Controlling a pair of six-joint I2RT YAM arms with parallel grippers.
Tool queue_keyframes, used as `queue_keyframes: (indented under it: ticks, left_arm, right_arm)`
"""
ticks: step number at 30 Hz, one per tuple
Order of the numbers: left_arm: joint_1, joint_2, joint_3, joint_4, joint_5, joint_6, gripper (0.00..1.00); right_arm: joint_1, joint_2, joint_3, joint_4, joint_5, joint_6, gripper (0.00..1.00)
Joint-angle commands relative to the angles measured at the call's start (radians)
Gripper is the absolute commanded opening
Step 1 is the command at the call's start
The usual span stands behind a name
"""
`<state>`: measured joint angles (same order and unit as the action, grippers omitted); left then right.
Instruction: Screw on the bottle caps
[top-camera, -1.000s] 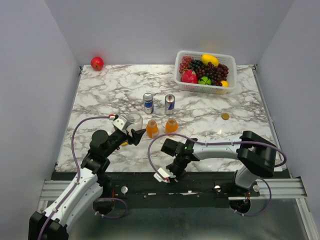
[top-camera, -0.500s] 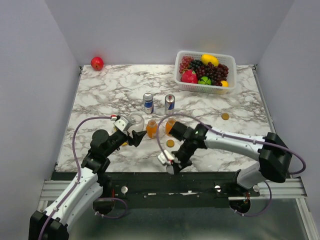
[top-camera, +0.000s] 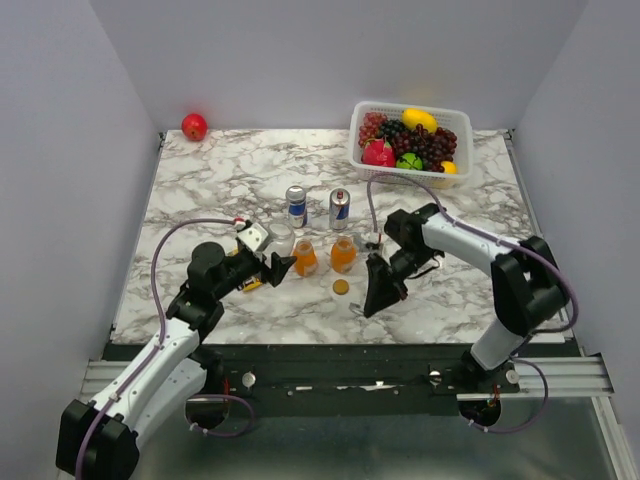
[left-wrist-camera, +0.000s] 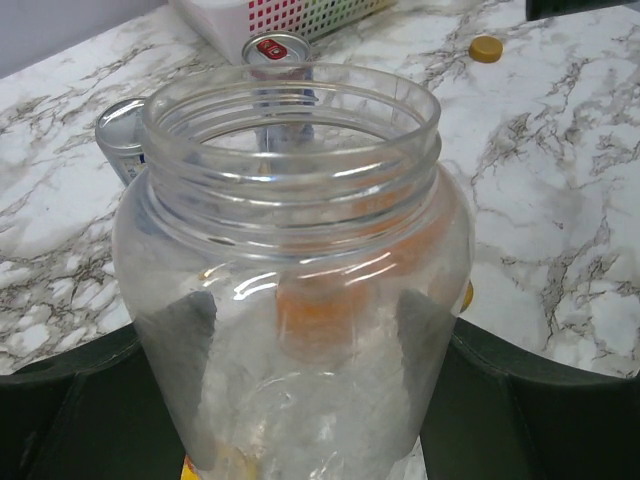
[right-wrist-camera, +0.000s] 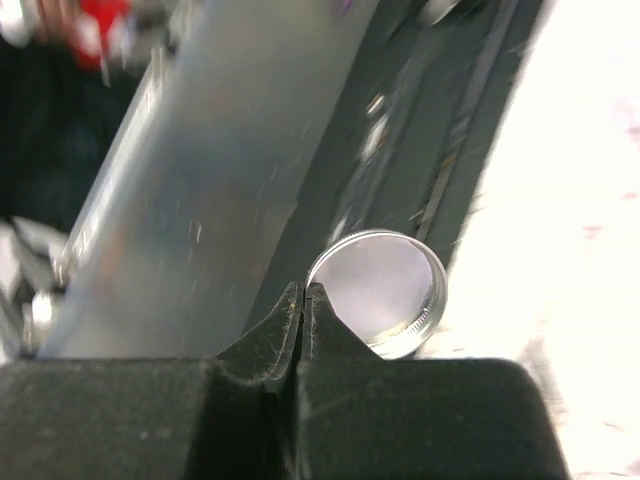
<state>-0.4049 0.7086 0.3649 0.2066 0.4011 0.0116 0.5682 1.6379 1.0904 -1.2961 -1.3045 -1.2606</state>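
My left gripper is shut on the clear glass jar, one finger on each side. The jar's mouth is open and has no lid. My right gripper is shut on the rim of the silver-grey lid and holds it over the tabletop, right of the bottles. Two stubby orange bottles stand uncapped between the grippers. One orange-gold cap lies in front of them. The other cap lies far right and also shows in the left wrist view.
Two blue-and-silver cans stand behind the bottles. A white basket of fruit is at the back right. A red apple lies at the back left corner. The table's front edge drops to a metal rail.
My right arm has swung right and back from the front edge with the lid, uncovering the near orange cap. My left gripper has shifted slightly right with the jar.
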Motion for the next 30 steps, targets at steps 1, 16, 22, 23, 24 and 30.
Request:
queue_keyframes:
  ticks: [1, 16, 22, 23, 24, 30]
  left_arm:
    - [0.008, 0.052, 0.074, -0.052, 0.008, 0.060, 0.00]
    - [0.011, 0.210, 0.147, -0.038, -0.004, 0.116, 0.00]
    - [0.011, 0.224, 0.146, -0.047, -0.004, 0.123, 0.00]
    - [0.011, 0.227, 0.147, -0.049, -0.004, 0.128, 0.00]
    - [0.011, 0.229, 0.147, -0.052, -0.001, 0.128, 0.00]
    - [0.011, 0.233, 0.160, -0.073, -0.001, 0.145, 0.00]
  right_arm:
    - [-0.149, 0.149, 0.022, -0.232, -0.261, -0.092, 0.06]
    - [-0.384, 0.496, -0.027, -0.232, -0.351, -0.083, 0.09]
    - [-0.436, 0.626, 0.011, -0.232, -0.348, -0.010, 0.10]
    - [-0.450, 0.638, 0.012, -0.232, -0.349, -0.005, 0.11]
    - [-0.458, 0.646, 0.012, -0.230, -0.352, -0.003, 0.11]
    - [-0.476, 0.631, 0.017, -0.230, -0.352, 0.000, 0.14]
